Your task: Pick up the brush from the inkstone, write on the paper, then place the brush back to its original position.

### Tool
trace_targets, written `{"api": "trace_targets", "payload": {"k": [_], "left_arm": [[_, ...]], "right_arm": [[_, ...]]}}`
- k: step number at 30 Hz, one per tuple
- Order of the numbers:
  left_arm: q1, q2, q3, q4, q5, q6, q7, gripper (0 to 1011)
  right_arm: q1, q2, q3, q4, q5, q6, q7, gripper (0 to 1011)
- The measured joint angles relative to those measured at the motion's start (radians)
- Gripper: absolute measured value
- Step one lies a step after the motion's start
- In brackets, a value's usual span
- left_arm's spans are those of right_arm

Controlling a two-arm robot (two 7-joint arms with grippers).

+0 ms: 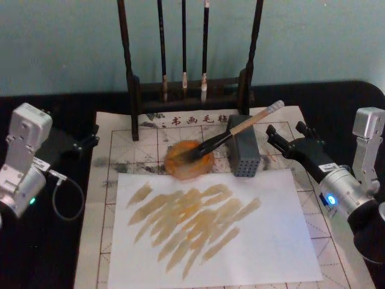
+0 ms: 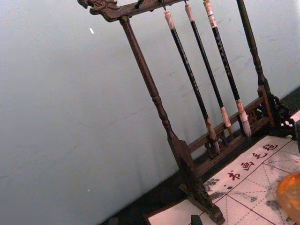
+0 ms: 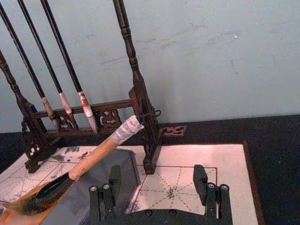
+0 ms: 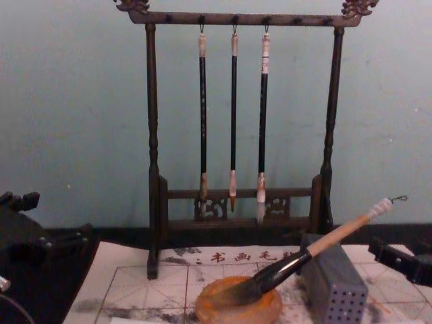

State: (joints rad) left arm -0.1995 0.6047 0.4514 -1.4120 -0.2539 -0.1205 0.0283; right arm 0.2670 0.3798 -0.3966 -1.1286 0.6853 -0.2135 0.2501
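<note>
Nearest, the paper (image 1: 216, 226) lay streaked with tan strokes, its near edge cut off. Beyond it the brush (image 1: 231, 136) rested with its tip in the inkstone (image 1: 189, 159), handle propped on the grey block (image 1: 243, 153). The right gripper (image 1: 286, 137) stood open just right, empty; the left gripper (image 1: 84, 143) sat far left, also open and empty.

Calligraphy practice station, staged like a lab bench: dark tabletop (image 1: 60, 253) being backed by a plain pale teal wall (image 4: 67, 101); wooden brush rack (image 4: 236, 20) with three hanging brushes (image 4: 233, 115), grid practice mat (image 1: 120, 144), inkstone (image 1: 189, 159) being laid out.
</note>
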Motion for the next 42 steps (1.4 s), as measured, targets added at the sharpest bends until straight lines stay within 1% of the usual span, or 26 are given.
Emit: {"api": "trace_targets", "payload": {"k": [42], "left_arm": [[0.0,0.0,0.0,0.0,0.0,0.0,0.0,1001]], "right_arm": [[0.0,0.0,0.0,0.0,0.0,0.0,0.0,1000]]}}
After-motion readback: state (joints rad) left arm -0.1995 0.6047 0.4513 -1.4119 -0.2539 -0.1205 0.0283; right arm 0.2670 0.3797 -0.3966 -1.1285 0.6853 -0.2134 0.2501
